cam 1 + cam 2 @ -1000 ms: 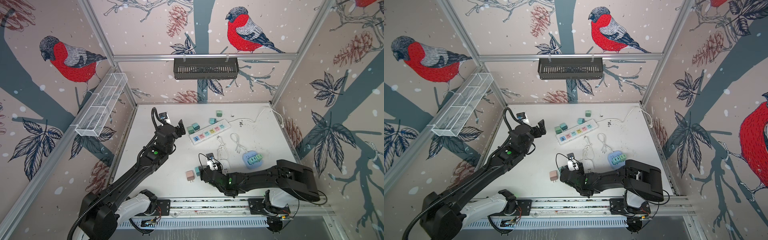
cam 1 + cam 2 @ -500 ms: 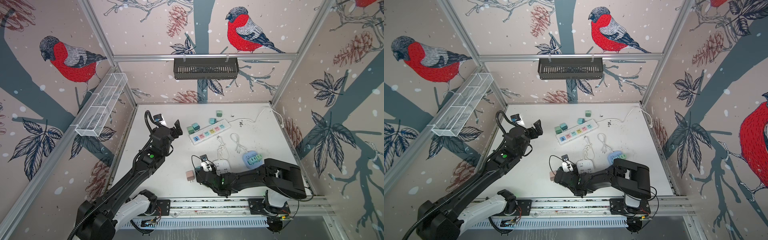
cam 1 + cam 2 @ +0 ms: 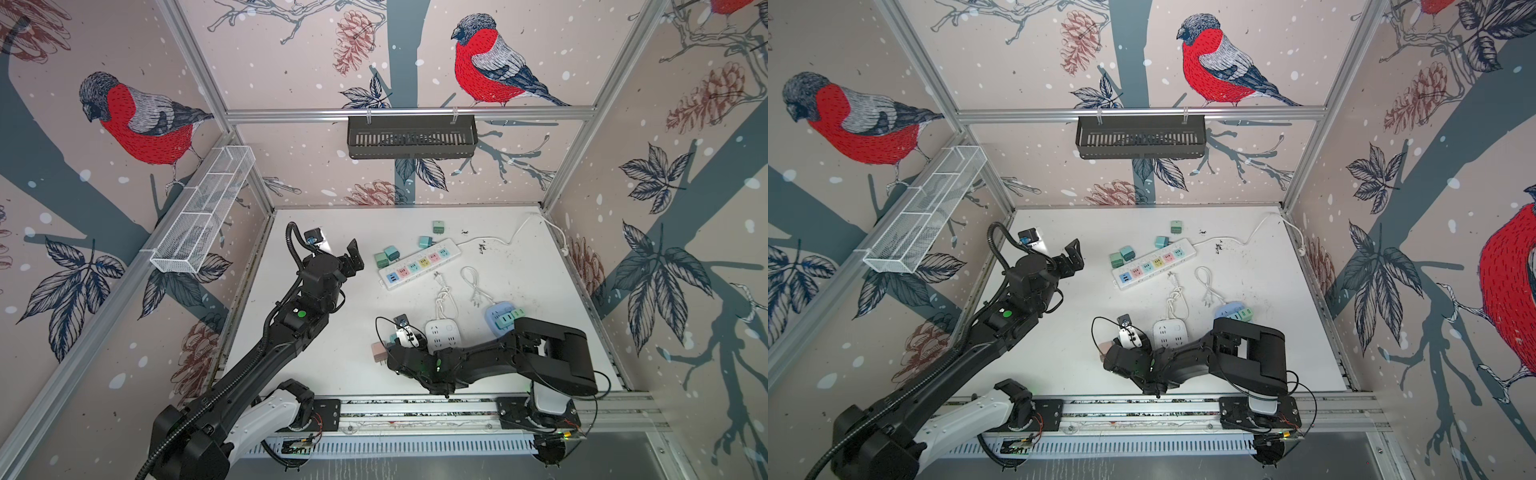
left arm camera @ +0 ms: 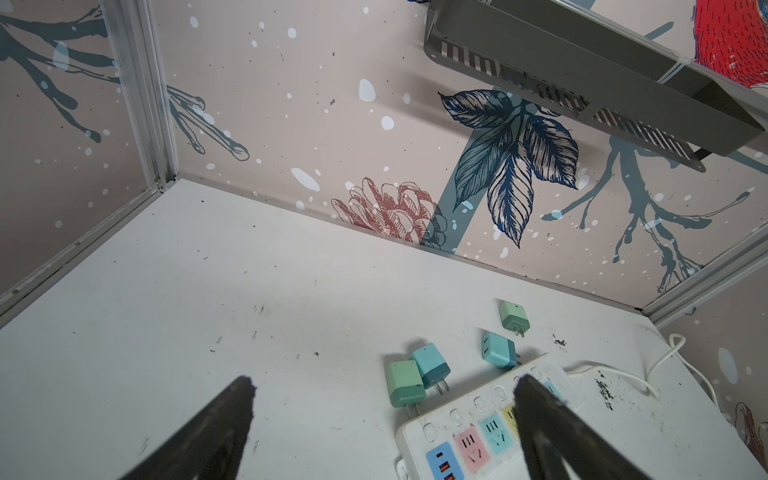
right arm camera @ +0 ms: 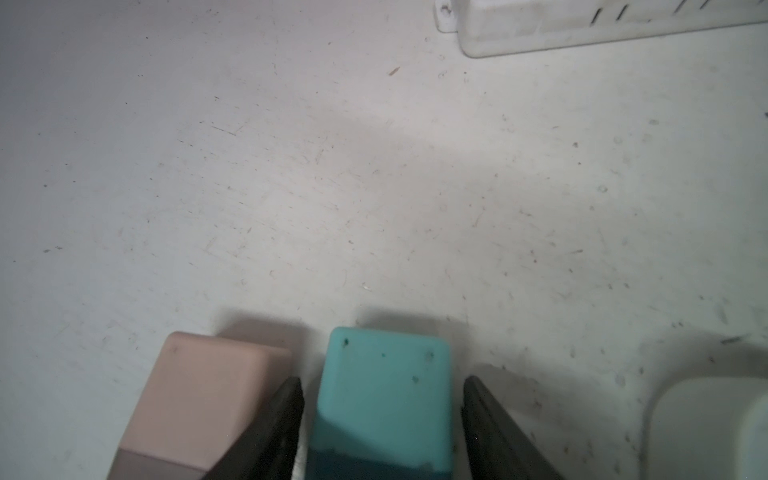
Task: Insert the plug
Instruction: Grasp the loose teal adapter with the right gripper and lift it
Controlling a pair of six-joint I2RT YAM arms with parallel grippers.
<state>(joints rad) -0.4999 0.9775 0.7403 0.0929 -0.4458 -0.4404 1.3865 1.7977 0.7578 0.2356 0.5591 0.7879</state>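
A teal plug (image 5: 382, 399) lies on the white table, with a pink plug (image 5: 208, 395) right beside it. My right gripper (image 5: 382, 379) straddles the teal plug low over the table, its jaws close to the plug's sides with a thin gap on each side. In both top views that gripper (image 3: 395, 345) (image 3: 1115, 345) hides most of the teal plug, and the pink plug (image 3: 378, 351) shows beside it. The long white power strip (image 3: 419, 264) (image 4: 478, 436) with coloured sockets lies farther back. My left gripper (image 3: 343, 253) (image 4: 385, 381) hangs open and empty above the table, left of the strip.
Several loose green and teal plugs (image 3: 386, 255) (image 4: 415, 378) lie by the long strip. A small white socket block (image 3: 442, 334), a blue socket block (image 3: 500, 318) holding green plugs and two coiled white cables (image 3: 444, 291) lie near the right arm. A black basket (image 3: 411, 137) hangs on the back wall.
The right arm has lowered its gripper a little by the pink and teal plugs, and its jaws have narrowed around the teal one. The left arm has drawn back slightly.
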